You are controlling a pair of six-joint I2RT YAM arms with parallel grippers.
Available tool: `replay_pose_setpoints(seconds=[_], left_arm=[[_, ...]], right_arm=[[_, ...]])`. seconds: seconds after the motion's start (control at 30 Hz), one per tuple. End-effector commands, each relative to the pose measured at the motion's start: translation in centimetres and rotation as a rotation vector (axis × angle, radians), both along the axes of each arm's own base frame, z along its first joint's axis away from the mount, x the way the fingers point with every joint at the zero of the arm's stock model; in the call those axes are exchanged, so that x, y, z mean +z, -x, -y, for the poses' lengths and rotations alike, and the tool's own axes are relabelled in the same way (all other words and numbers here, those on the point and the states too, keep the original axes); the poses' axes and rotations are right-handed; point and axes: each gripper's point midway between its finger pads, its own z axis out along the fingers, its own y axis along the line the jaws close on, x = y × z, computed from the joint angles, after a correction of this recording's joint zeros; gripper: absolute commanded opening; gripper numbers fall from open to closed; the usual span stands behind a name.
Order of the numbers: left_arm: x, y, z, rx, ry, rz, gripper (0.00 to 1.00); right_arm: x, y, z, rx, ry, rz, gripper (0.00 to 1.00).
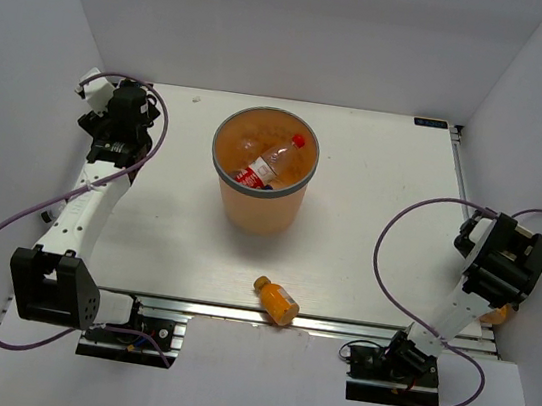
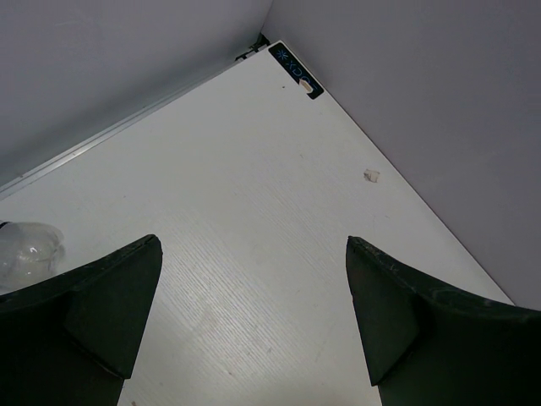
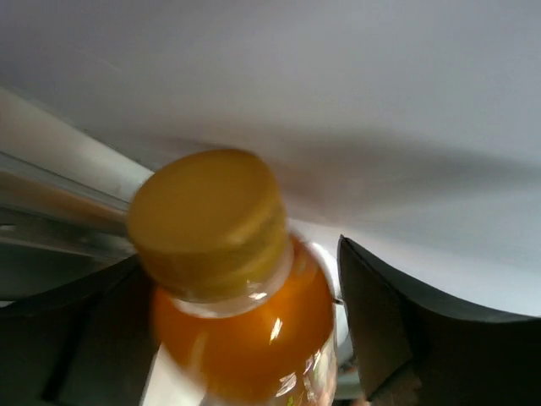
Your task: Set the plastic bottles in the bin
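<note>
2 grippers: left gripper [image 2: 254, 254] wide open, empty, far left; right gripper [image 3: 237, 338] closing on an orange bottle [image 3: 228, 279], near right.

Right wrist: orange bottle [image 3: 241, 338] is showing blurred, and the bottom edge is cropping its body. Overhead: right arm [image 1: 500, 261] is hiding it except an orange sliver. Left wrist: the left edge is cutting off a clear bottle [image 2: 25, 249], label not showing. Bin [image 1: 255, 211] wall is clouding bottles under the red-capped bottle [image 1: 272, 163]; count unreadable.
</note>
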Motion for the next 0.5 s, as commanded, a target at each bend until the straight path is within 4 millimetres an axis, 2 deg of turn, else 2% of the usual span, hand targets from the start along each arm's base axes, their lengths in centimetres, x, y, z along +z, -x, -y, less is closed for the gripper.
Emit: replay_pose_setpoints(seconds=[0.0, 0.03, 0.07, 0.17, 0.23, 0.37, 0.47], left_arm=[[2.4, 0.5, -0.8, 0.037, -0.006, 0.078, 0.98], [2.4, 0.5, -0.9, 0.039, -0.006, 0.078, 0.98], [2.3, 0.5, -0.9, 0.039, -0.005, 0.078, 0.98], [2.4, 0.4, -0.9, 0.033, -0.007, 0.085, 0.98], [2.5, 0.5, -1.0, 0.038, -0.008, 0.082, 0.98], [2.8, 0.7, -1.0, 0.038, -0.006, 0.087, 0.98], [3.2, 0.7, -0.6, 0.016, 0.005, 0.095, 0.98]], right_arm=[[-4.2, -4.7, 0.3, -0.044, -0.086, 0.394, 0.76], [-4.0, -4.7, 0.4, -0.047, -0.079, 0.395, 0.71], [-3.6, -4.6, 0.4, -0.051, -0.071, 0.395, 0.50], [-2.7, -4.9, 0.4, -0.060, -0.058, 0.436, 0.29], [-1.9, -5.1, 0.5, -0.064, -0.047, 0.460, 0.27], [0.3, -5.6, 0.1, -0.058, -0.036, 0.492, 0.17], [4.3, -8.3, -1.6, 0.036, -0.034, 0.568, 0.14]])
